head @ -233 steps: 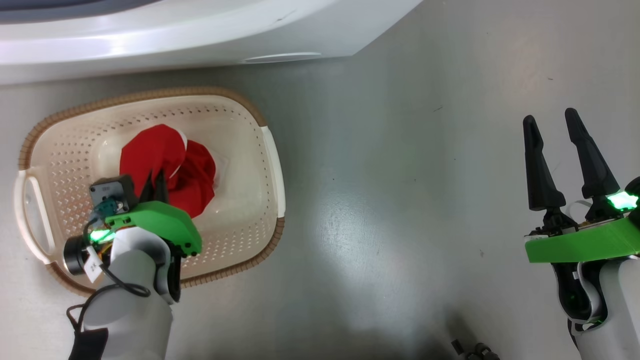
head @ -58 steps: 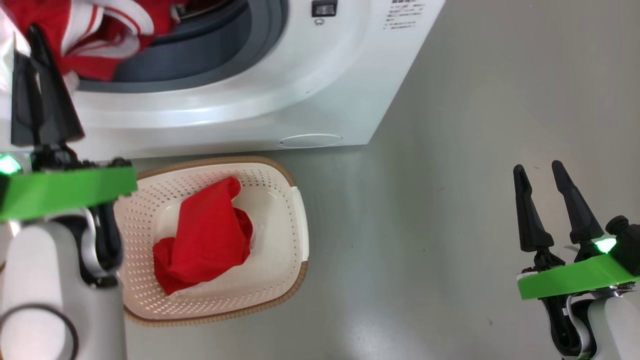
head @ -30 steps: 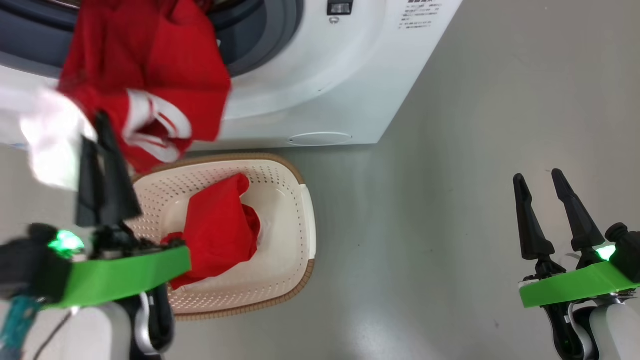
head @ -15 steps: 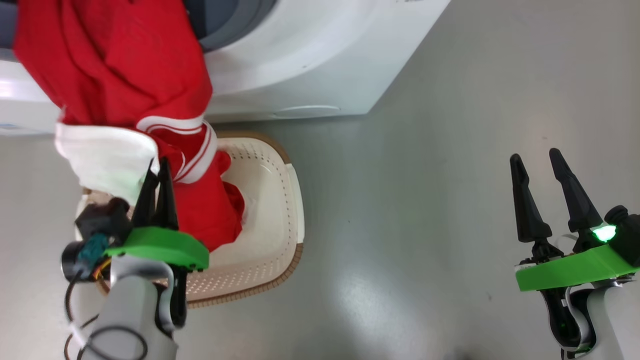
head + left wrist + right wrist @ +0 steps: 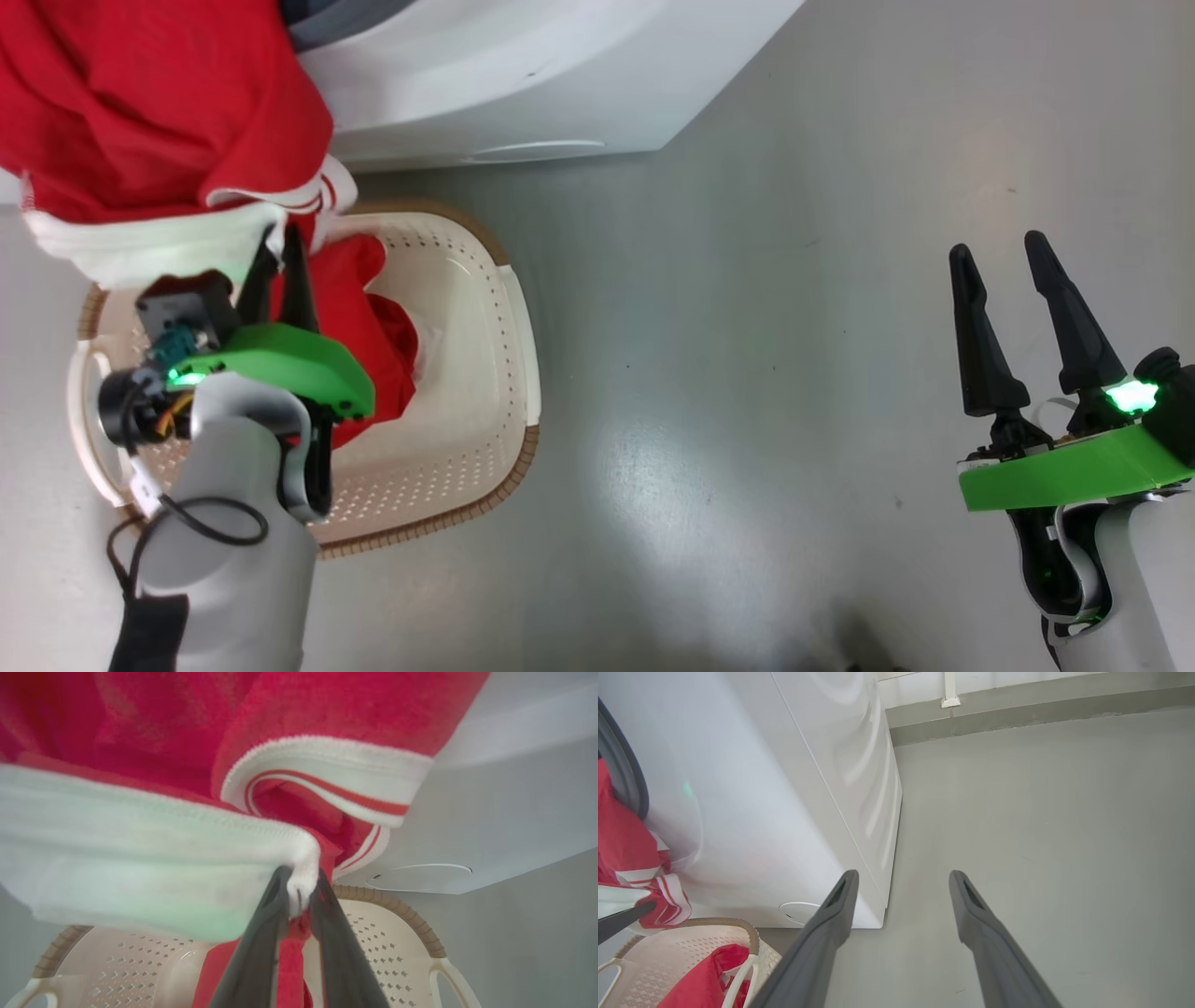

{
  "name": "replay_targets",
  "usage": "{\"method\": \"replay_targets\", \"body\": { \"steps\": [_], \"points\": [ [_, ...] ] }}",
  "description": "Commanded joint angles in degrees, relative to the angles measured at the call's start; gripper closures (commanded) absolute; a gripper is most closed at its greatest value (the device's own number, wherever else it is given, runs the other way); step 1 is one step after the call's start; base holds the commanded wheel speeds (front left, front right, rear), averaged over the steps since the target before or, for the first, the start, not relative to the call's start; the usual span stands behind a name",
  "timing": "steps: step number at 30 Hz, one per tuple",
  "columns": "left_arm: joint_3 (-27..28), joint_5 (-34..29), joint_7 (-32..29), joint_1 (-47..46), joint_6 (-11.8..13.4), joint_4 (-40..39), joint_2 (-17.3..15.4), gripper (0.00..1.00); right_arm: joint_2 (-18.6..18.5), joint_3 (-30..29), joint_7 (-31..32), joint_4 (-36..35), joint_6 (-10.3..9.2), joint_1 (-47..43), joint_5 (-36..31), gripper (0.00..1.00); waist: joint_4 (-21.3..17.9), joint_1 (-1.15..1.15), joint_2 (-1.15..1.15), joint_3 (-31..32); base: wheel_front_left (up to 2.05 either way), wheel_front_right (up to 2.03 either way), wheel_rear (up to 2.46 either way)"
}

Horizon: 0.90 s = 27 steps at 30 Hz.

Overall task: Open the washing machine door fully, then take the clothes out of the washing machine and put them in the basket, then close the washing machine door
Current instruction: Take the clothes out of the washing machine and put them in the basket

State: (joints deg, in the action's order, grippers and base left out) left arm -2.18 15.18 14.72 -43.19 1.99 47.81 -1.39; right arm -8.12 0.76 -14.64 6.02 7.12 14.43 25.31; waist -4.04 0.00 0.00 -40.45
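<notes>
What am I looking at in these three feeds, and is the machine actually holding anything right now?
This is a two-armed robot on wheels. The head view looks down from a camera on its head. Each wrist view looks along one gripper's two dark fingers. In the left wrist view, the left gripper is shut on the white edge of a red-and-white striped garment, held up over the cream basket on the grey floor. A plain red garment already lies in the basket. The big white box beyond the basket is the washing machine. The right gripper is open, holds nothing and hovers over bare floor off to the machine's side.
</notes>
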Motion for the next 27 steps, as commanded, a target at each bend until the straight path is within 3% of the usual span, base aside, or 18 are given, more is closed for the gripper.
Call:
{"method": "replay_targets", "body": {
  "steps": [1, 4, 5, 6, 7, 9, 18, 27],
  "points": [
    [1.98, 0.16, 0.28, 0.2, 0.13, -0.22, -1.49, 0.64, -0.31, 1.23, -0.36, -1.28, 0.36, -0.33, 0.93, 0.0, -0.4, 0.0, 0.0, -0.75, 0.0, 0.0, 0.0],
    [2.51, 0.14, 0.28, -0.23, 0.01, -0.33, -1.49, 0.51, -0.26, 1.1, -0.36, -1.17, 0.36, -0.13, 0.94, 0.0, -0.41, 0.0, 0.0, -0.77, 0.0, 0.0, 0.0],
    [2.58, 0.15, 0.28, -0.14, -0.09, -0.48, -1.49, 0.29, -0.26, 1.03, -0.36, -1.14, 0.36, -0.11, 0.92, 0.0, -0.36, 0.0, 0.0, -0.67, 0.0, 0.0, 0.0],
    [2.63, 0.2, 0.28, 0.0, -0.22, -0.78, -1.49, 0.17, -0.29, 0.94, -0.36, -1.12, 0.36, -0.12, 0.92, 0.0, -0.27, 0.0, 0.0, -0.59, 0.0, 0.0, 0.0],
    [2.73, 0.31, 0.28, 0.23, -0.27, -1.19, -1.49, 0.08, -0.32, 0.85, -0.36, -1.11, 0.36, -0.12, 0.91, 0.0, -0.15, 0.0, 0.0, -0.5, 0.0, 0.0, 0.0],
    [2.87, 0.7, 0.28, 0.8, -0.35, -2.05, -1.49, 0.0, -0.41, 0.79, -0.36, -1.1, 0.36, -0.12, 0.85, 0.0, 0.15, 0.0, 0.0, -0.3, 0.0, 0.0, 0.0],
    [2.05, 2.01, 0.28, 5.14, -0.61, -9.89, -1.49, 0.0, -0.94, 0.58, -0.36, -1.0, 0.36, -0.56, 0.62, 0.0, 1.5, 0.0, 0.0, 1.47, 0.0, 0.0, 0.0],
    [1.43, 1.99, 0.28, 13.31, 0.02, -23.32, -1.49, 0.0, -1.83, 0.43, -0.36, -1.12, 0.36, -1.86, 0.29, 0.0, 3.29, 0.0, 0.0, 3.97, 0.0, 0.0, 0.0]
  ]
}}
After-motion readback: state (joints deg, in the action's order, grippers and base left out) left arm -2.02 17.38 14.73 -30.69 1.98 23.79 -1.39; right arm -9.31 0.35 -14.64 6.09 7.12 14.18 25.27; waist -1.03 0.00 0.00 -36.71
